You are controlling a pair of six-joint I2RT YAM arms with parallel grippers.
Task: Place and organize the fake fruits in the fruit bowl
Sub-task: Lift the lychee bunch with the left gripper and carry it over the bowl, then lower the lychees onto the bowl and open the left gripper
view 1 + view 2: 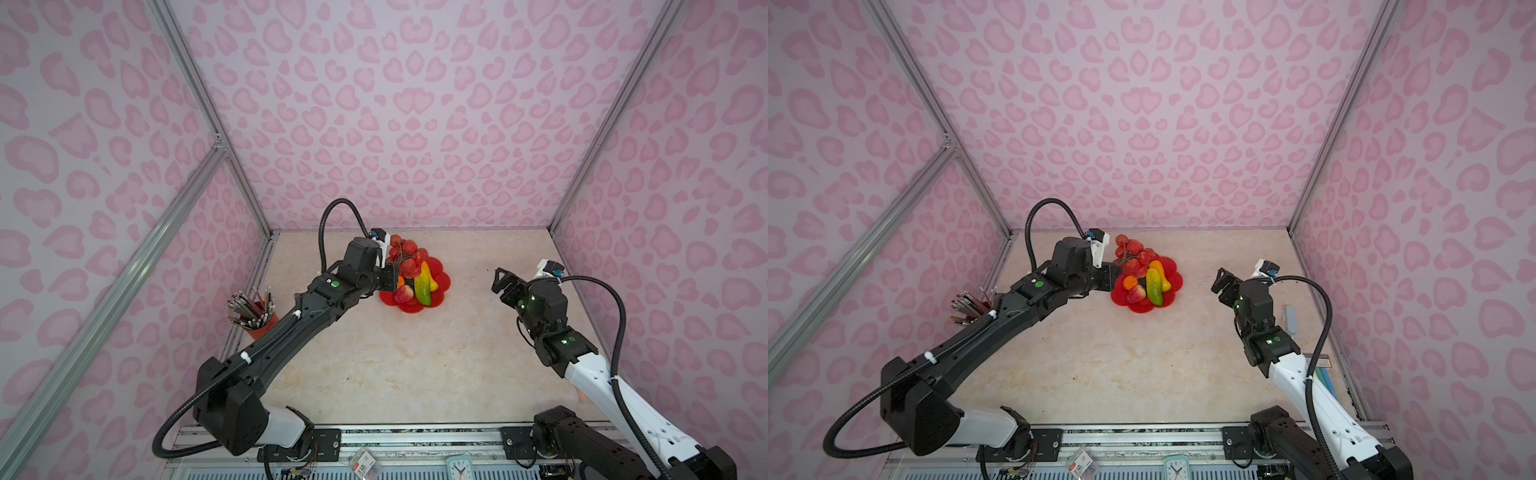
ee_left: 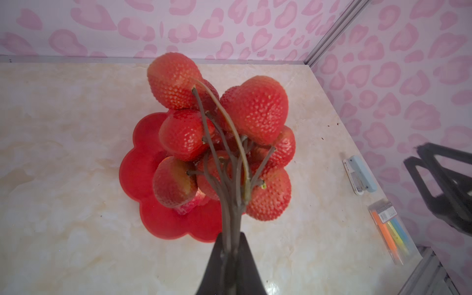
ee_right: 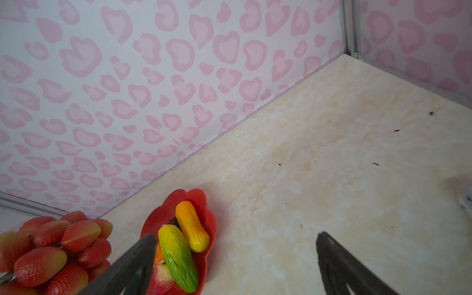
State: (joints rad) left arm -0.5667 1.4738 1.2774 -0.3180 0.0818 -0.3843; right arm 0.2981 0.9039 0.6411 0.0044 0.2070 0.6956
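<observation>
Because the thin stem (image 2: pixel 231 229) is the easiest part to grab, the left gripper (image 1: pixel 394 274) carries the bunch (image 1: pixel 405 255) by it. In both top views the bunch is at the far-left rim of the bowl (image 1: pixel 442 284). The right gripper (image 1: pixel 500 280) hovers well apart, probably to stay clear.

From the left wrist, the jaws are pressed together on the stem, and the bunch hangs over the bowl; I can't tell whether it touches.

From the right wrist, the jaws stand spread and empty. The green fruit (image 3: pixel 178 260) and yellow fruit (image 3: pixel 192 227) lie side by side in the bowl.

The label on the marker pack (image 2: pixel 390 229) is too blurred to read.
</observation>
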